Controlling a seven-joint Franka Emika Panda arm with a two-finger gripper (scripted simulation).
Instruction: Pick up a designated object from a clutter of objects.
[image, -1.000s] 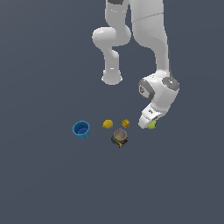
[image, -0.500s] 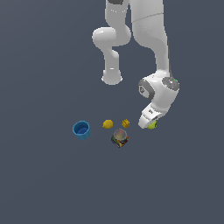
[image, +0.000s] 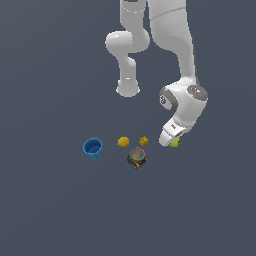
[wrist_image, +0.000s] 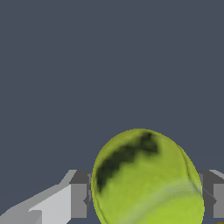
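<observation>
The yellow-green ball (image: 175, 143) lies on the dark floor at the exterior view's right, apart from the other items. My gripper (image: 171, 140) is down over it and hides most of it. In the wrist view the ball (wrist_image: 148, 179) fills the space between my fingers (wrist_image: 78, 200), with dark markings on its top. Both fingers stand against its sides. The gripper (wrist_image: 148, 202) looks shut on the ball, which is still low at floor level.
To the exterior view's left of the ball are a tiny orange piece (image: 144, 141), a yellow lump (image: 123, 142), a multicoloured cube with a grey round thing over it and a blue cup (image: 93, 148). The arm's base (image: 128, 89) stands behind them.
</observation>
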